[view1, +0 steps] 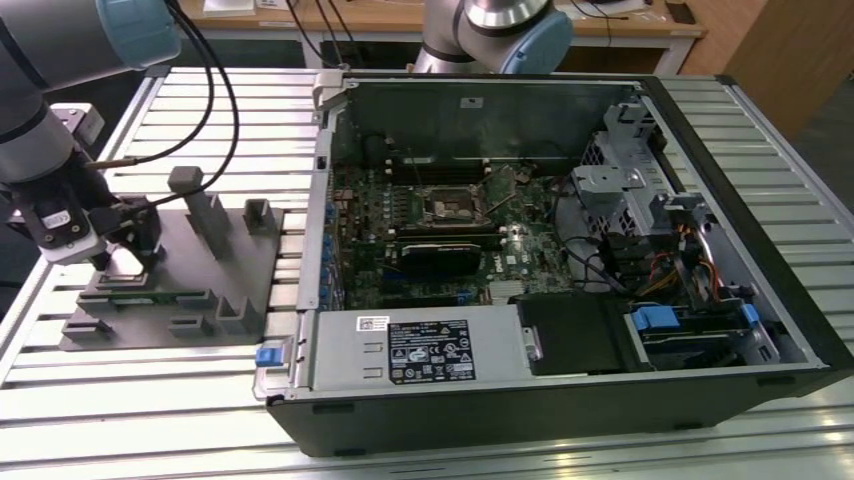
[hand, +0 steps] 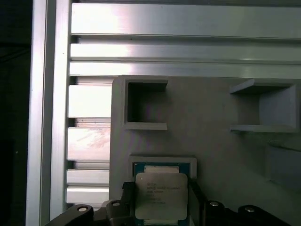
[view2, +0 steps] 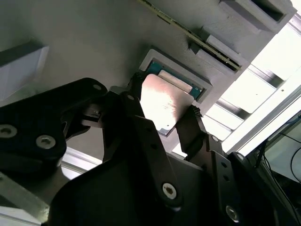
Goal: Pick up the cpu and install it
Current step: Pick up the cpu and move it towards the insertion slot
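My gripper [view1: 118, 262] hangs over the grey parts fixture [view1: 200, 250] at the exterior view's left, beside the open computer case. Both wrist views show the cpu [view2: 164, 103] [hand: 161, 195], a pale silvery square chip, between my black fingers [view2: 197, 129], which press on two opposite edges. The chip sits flat in its square pocket [hand: 162, 161] in the fixture, where its blue-green board shows beneath its metal lid. The dark metal-framed socket [view1: 447, 205] lies in the middle of the motherboard inside the case, well off to the exterior view's right of my gripper.
The open case [view1: 747, 330] has tall walls, a drive cage and a power supply [view1: 427, 350] along its near side. Grey posts [view1: 207, 215] rise from the fixture. A green memory strip [view1: 147, 295] lies on it. Another arm's base [view1: 494, 30] stands behind the case.
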Controlling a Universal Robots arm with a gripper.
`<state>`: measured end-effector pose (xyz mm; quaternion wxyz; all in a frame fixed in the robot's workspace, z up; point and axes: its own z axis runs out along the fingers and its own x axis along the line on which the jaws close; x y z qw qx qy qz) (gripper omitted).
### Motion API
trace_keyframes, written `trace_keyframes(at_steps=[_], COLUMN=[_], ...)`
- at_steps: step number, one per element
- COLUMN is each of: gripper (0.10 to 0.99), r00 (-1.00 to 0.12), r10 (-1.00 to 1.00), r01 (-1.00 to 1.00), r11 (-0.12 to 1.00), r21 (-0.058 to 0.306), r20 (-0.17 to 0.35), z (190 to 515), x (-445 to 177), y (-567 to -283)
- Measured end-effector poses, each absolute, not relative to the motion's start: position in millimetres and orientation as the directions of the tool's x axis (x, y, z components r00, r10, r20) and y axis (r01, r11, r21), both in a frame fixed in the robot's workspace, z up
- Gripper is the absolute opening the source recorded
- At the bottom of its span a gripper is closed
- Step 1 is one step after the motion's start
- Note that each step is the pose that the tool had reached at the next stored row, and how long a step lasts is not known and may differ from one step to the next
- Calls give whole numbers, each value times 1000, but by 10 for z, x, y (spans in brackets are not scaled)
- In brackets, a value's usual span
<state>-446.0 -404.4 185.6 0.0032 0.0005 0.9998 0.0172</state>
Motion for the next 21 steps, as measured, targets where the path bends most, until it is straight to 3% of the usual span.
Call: trace_keyframes(at_steps=[1, 2, 10, 12, 13, 21], gripper=[553, 612, 612, 600, 533, 533], r00=[-1000, -1000, -1000, -1000, -1000, -1000], r10=[1, 1, 0, 0, 0, 0], r01=[1, 1, 0, 0, 0, -1], r11=[999, 999, 999, 999, 999, 999], r21=[34, 34, 34, 34, 34, 34], r20=[-7, -7, -9, -9, -9, -9], z=[1857, 1860, 1860, 1860, 1860, 1966], x=[-4460, -4460, -4471, -4471, -4472, -4472], y=[-4044, -4044, -4044, -4044, -4044, -4044])
